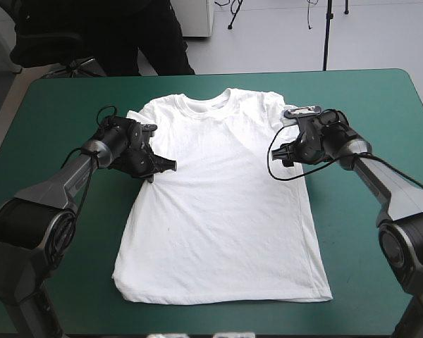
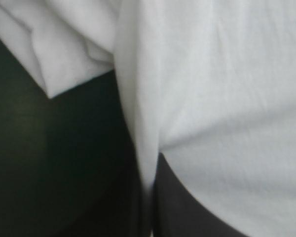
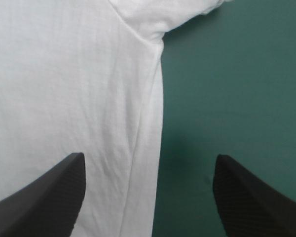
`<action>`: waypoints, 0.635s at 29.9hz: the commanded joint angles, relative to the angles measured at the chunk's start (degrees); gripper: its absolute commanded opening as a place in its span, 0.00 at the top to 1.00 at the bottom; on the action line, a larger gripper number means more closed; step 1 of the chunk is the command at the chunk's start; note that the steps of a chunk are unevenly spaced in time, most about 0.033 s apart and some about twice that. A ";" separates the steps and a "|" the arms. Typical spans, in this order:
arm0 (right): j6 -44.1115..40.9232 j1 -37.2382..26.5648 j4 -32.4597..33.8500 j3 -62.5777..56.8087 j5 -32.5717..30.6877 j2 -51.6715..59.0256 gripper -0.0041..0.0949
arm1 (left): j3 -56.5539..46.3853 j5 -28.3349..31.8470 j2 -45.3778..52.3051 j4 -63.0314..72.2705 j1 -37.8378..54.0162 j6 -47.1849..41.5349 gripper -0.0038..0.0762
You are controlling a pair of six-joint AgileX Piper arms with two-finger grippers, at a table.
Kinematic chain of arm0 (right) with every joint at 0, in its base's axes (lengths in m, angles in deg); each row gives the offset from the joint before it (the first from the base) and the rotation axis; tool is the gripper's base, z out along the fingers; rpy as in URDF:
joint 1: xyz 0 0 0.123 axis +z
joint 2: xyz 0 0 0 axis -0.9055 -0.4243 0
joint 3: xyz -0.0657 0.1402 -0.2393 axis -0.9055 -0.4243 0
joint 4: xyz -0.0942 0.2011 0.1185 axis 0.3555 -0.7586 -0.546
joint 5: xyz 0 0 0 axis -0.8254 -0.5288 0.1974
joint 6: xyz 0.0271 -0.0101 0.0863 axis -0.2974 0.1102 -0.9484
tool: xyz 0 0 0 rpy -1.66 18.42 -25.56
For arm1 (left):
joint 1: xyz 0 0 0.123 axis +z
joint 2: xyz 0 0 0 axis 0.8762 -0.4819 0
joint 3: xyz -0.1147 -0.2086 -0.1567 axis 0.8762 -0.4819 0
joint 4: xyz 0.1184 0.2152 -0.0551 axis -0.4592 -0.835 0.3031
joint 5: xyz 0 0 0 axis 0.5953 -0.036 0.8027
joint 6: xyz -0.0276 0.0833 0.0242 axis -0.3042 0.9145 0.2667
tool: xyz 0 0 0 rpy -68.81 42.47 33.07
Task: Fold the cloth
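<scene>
The white T-shirt (image 1: 222, 204) lies spread flat on the teal-green cover, collar toward the far edge and hem toward the near edge. My left gripper (image 1: 168, 167) is at the shirt's left side seam, just below the sleeve. In the left wrist view it (image 2: 149, 200) is shut on a pinched ridge of the T-shirt (image 2: 217, 98), with the sleeve's corner (image 2: 64, 64) beside it. My right gripper (image 1: 280, 153) hovers at the right side seam under the other sleeve. It (image 3: 149, 159) is open, with the shirt's side edge (image 3: 145, 128) running between its fingers (image 3: 54, 197).
Bare teal-green cover (image 1: 366, 232) borders the shirt on both sides and along the near edge. The table's far edge (image 1: 218, 73) runs just beyond the collar.
</scene>
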 commanded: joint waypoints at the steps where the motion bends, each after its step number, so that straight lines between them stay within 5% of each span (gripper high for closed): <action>1: 2.05 -1.08 -1.94 2.53 1.97 0.47 0.33 | 1.17 0.49 2.27 -2.17 0.11 -0.03 0.96; 14: 4.80 -1.43 -6.89 2.53 2.19 -4.74 0.38 | 2.18 0.45 2.38 -2.55 0.11 -0.03 0.96; 19: 5.25 -1.43 -7.86 2.53 1.82 -5.89 0.60 | 2.20 0.69 2.46 -2.55 0.11 -0.03 0.96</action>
